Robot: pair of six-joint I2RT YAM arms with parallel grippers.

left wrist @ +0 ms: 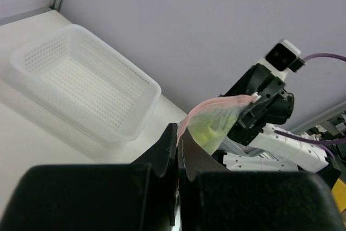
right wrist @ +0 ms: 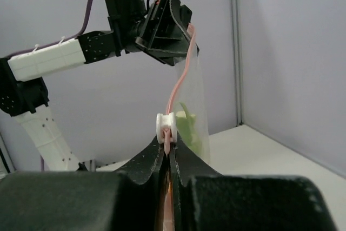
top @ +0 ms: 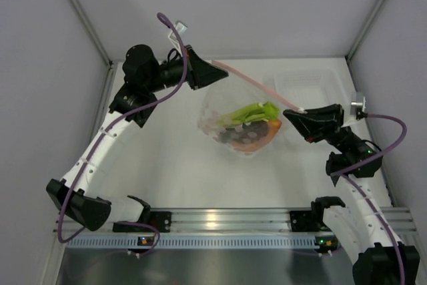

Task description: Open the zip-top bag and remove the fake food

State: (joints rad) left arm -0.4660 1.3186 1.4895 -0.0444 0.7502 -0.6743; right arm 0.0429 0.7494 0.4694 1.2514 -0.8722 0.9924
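The zip-top bag (top: 227, 113) hangs in the air above the table, stretched between my two grippers by its pink zip strip (top: 257, 85). Through the clear plastic the fake food shows: a yellow-green stalk (top: 252, 113), an orange slice (top: 259, 135) and a dark piece (top: 230, 138). My left gripper (top: 211, 67) (left wrist: 179, 133) is shut on the far left end of the strip. My right gripper (top: 294, 113) (right wrist: 168, 143) is shut on the strip's right end, just below the white slider (right wrist: 166, 125). The bag (right wrist: 193, 112) hangs beside the right fingers.
A white perforated tray (top: 307, 81) (left wrist: 81, 82) stands at the back right of the table, just behind the right gripper. Grey walls close in the back and both sides. The arms' bases sit on the rail at the near edge.
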